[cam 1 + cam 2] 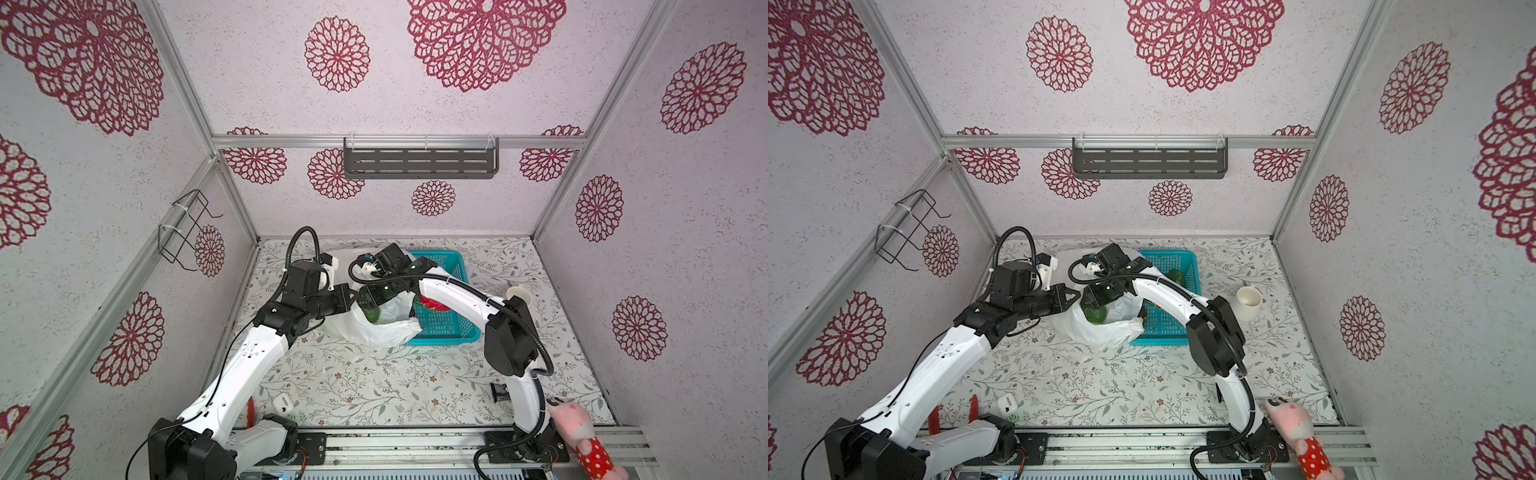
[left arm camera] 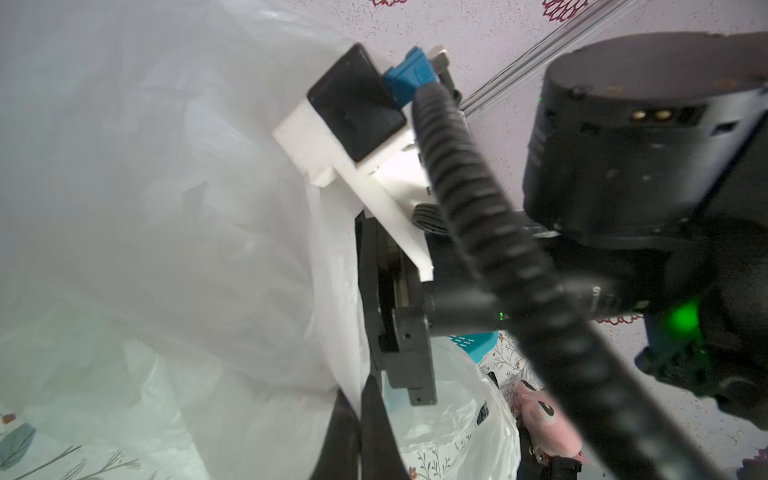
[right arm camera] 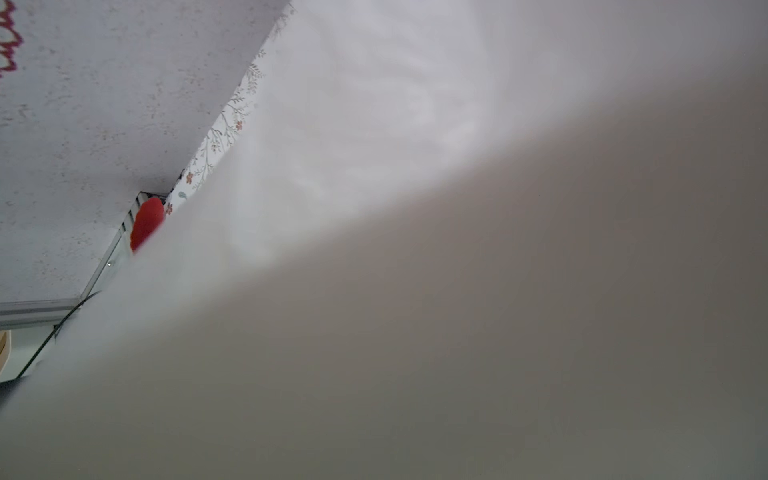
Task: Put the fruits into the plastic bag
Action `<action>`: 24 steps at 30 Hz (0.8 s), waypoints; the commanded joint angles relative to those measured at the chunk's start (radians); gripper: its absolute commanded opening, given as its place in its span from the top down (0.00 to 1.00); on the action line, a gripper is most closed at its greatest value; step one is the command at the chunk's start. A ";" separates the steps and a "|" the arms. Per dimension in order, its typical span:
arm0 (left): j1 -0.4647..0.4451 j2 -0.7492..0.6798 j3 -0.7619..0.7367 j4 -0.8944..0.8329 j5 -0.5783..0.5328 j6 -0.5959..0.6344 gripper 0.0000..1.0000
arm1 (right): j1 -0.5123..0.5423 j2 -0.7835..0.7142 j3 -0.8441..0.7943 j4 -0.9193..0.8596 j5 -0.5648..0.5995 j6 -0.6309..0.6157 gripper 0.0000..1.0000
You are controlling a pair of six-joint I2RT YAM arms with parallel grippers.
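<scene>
White plastic bag (image 1: 386, 332) stands against the teal basket (image 1: 453, 336), a green fruit (image 1: 372, 316) inside; left gripper (image 1: 354, 296) pinches its rim tight, right gripper (image 1: 376, 297) dips into its mouth, spread impossible to tell

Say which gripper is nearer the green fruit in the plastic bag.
Right. The right gripper is just above the green fruit; the left gripper grips the plastic bag at its rim, aside.

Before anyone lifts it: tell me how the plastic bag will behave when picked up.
Probably floppy: the plastic bag is thin, crinkled film, sagging away from where the left gripper pinches its rim. Likely bottom-heavy, since a green fruit is inside. Its smooth film may slip from a light pinch.
</scene>
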 commanded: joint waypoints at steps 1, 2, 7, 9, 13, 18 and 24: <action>0.005 0.002 -0.005 0.033 -0.007 0.004 1.00 | -0.009 -0.029 0.020 0.005 0.012 0.025 0.39; 0.006 0.002 -0.005 0.031 -0.014 0.009 1.00 | -0.009 -0.040 0.013 0.010 0.021 0.024 0.35; 0.005 0.000 -0.017 0.035 -0.035 0.023 1.00 | -0.028 -0.116 -0.041 0.035 0.040 0.027 0.24; 0.007 0.000 -0.027 0.039 -0.048 0.021 1.00 | -0.043 -0.163 -0.083 0.057 0.041 0.037 0.22; 0.010 -0.005 -0.056 0.070 -0.053 0.008 1.00 | -0.083 -0.315 -0.223 0.150 0.020 0.054 0.22; 0.018 -0.004 -0.064 0.073 -0.064 0.010 1.00 | -0.160 -0.525 -0.401 0.273 0.016 0.097 0.22; 0.041 -0.004 -0.060 0.068 -0.111 -0.011 1.00 | -0.316 -0.667 -0.560 0.361 0.172 0.239 0.20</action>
